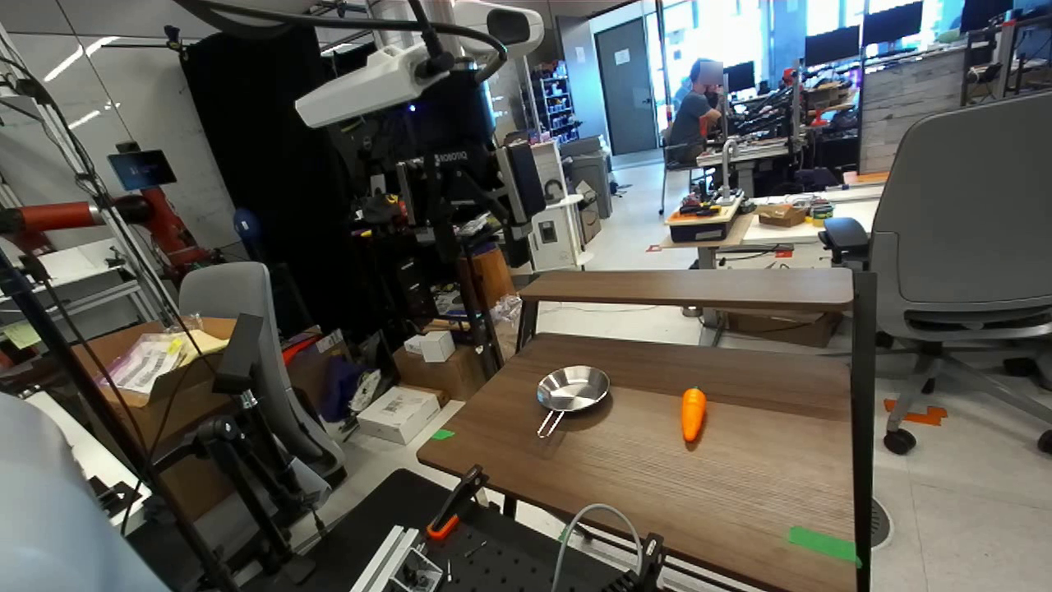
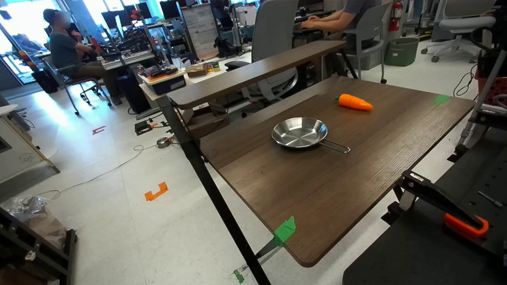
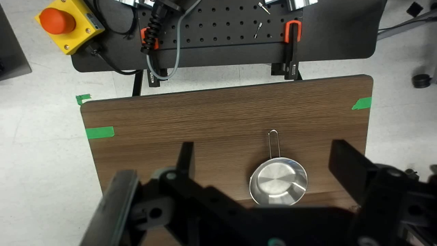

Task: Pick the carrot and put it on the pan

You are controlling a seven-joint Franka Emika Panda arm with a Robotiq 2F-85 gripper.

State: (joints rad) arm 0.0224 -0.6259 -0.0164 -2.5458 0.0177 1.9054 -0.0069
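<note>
We have the gripper (image 3: 261,159) with its jaws spread wide and nothing held in them, hanging well above the things it has to work on. Looking down past it in the wrist view, we see the pan (image 3: 278,182) far below, framed in the gap between the jaws. The carrot (image 1: 694,413) also lies lower than the gripper, to one side of the pan and apart from it; it shows in both exterior views but not in the wrist view, where we suspect the gripper's own body covers it. Both rest on the brown table (image 3: 218,112) under the tool. So far as we can judge, none of the task is done: the carrot is neither gripped nor in the pan. What we have left is all of it: descend to the carrot, close on it, lift, carry it across and release over the pan.
</note>
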